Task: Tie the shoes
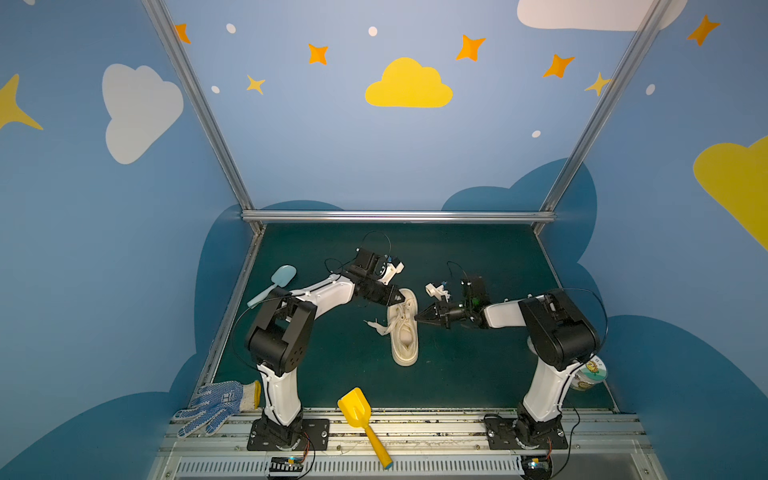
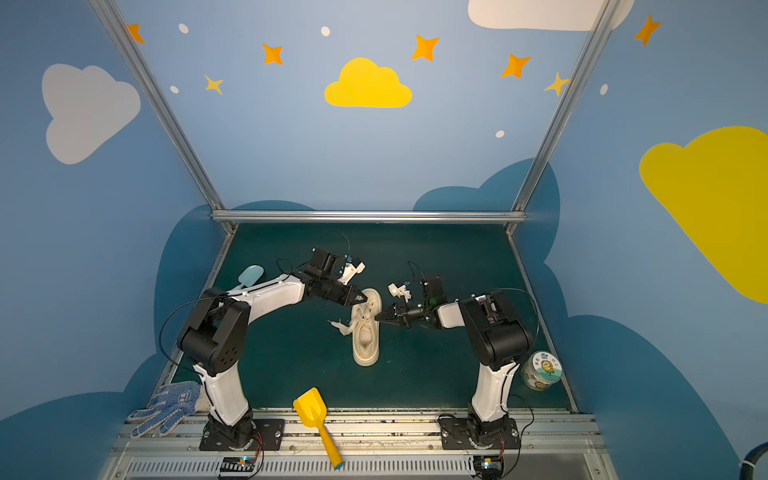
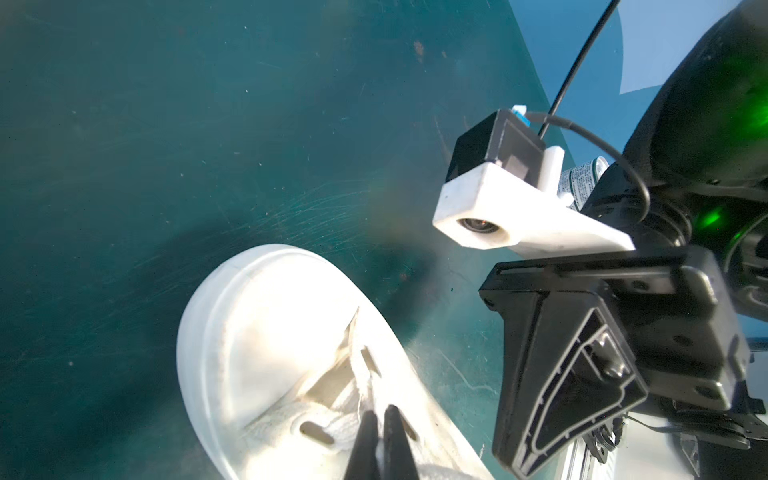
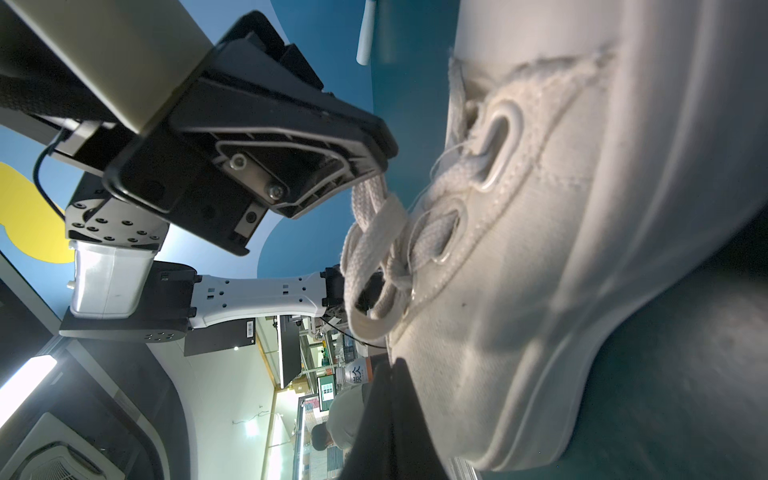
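The cream shoe (image 1: 404, 332) (image 2: 365, 332) lies on the green mat with its toe towards the back wall. My left gripper (image 1: 401, 298) (image 3: 382, 415) hovers over the toe end of the lacing and is shut on a lace. In the right wrist view that lace (image 4: 368, 195) runs straight up into its tips. The laces (image 4: 374, 266) are bunched in loose loops over the eyelets. My right gripper (image 1: 417, 318) (image 4: 392, 368) is shut with its tip against the shoe's right side. I cannot see whether it pinches any lace. Two lace ends (image 1: 376, 328) trail onto the mat left of the shoe.
A yellow toy shovel (image 1: 360, 419) lies over the front rail. A blue-dotted glove (image 1: 214, 407) sits at the front left, a pale blue scoop (image 1: 279, 280) behind the left arm. A jar (image 2: 540, 370) stands beside the right arm's base.
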### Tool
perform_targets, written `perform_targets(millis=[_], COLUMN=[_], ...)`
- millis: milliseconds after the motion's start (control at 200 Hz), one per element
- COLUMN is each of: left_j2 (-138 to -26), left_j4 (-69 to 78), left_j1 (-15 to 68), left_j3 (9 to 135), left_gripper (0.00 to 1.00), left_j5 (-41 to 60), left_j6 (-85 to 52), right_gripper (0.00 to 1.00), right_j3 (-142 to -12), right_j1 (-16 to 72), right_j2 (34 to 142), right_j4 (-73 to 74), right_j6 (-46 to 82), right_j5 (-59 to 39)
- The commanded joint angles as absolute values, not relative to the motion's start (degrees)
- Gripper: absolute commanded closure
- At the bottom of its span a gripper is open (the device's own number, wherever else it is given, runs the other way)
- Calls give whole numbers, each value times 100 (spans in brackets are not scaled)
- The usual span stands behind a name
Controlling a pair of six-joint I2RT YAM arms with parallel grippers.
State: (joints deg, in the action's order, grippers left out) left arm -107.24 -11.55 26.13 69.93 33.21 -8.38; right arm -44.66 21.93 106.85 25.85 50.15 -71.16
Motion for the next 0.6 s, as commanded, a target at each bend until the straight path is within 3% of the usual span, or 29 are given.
perform_targets(millis=[0, 100, 120, 170, 275, 436, 596], left_j2=[-10549, -10573, -10573, -10558, -10425, -10084, -9718], left_j4=[-1064, -1063, -1059, -1063, -998, -946, -1284], left_j1=[2614, 2635, 2633, 2628, 2628, 2604, 2519], left_j3=[7015, 7005, 7013, 7018, 7023, 6952, 6769], left_gripper=[97, 93, 88, 63, 46, 30, 28], left_j5=[3435, 3502, 3496, 3476, 3484, 3356, 3192], left_j6=[-865, -882, -887, -894, -888, -788, -523], right_gripper=[100, 100, 100, 100, 100, 100, 100], right_j3=[-4493, -4607, -4631, -4677, -4754, -4824, -4896], right_j1=[2179, 2189, 2187, 2204, 2237, 2276, 2301], right_j2=[10526, 10570, 10586, 10624, 10670, 10703, 10782], right_j4=[2405, 2264, 2259, 2261, 2245, 2239, 2276], right_j6=[4830, 4746, 4746, 4746, 4747, 4765, 4790], right_j5=[-7186, -7138, -7138, -7119, -7119, -7080, -7057])
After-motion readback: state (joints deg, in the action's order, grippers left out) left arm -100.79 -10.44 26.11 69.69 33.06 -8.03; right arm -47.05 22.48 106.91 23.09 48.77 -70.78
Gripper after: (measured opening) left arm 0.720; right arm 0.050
